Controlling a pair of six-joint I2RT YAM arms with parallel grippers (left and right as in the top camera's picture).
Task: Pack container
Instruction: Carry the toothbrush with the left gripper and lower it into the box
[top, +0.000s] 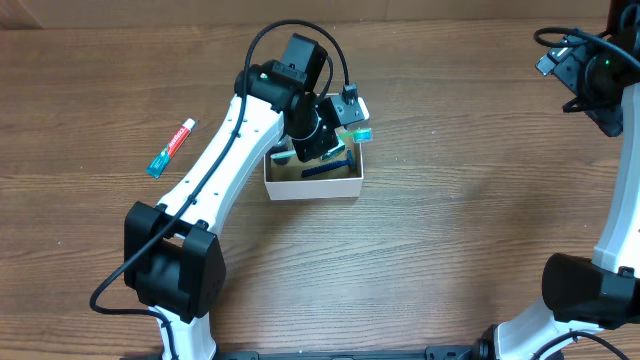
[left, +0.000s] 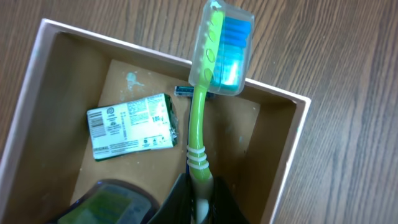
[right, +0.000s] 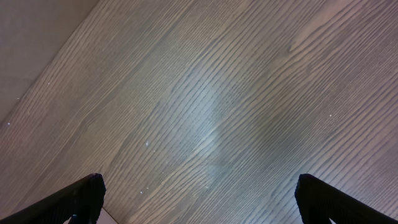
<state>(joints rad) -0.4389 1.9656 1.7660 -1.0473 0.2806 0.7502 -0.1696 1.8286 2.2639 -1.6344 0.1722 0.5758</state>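
The container (top: 340, 186) is a small white-walled box with a brown bottom, mid-table; it also shows in the left wrist view (left: 283, 155). My left gripper (left: 200, 202) is shut on a green toothbrush (left: 199, 118) whose capped blue head (left: 224, 50) sticks out over the box's right wall. It hovers over the box (top: 322, 135). Inside lie a green-and-white packet (left: 130, 126), a blue razor (top: 328, 168) and a green-labelled dark item (left: 112, 205). My right gripper (right: 198, 199) is open over bare table, at the far right (top: 590, 85).
A toothpaste tube (top: 171, 147) with a teal end lies on the wooden table to the left of the box. The left arm's base (top: 175, 265) stands at the front left, the right arm's base (top: 590, 295) at the front right.
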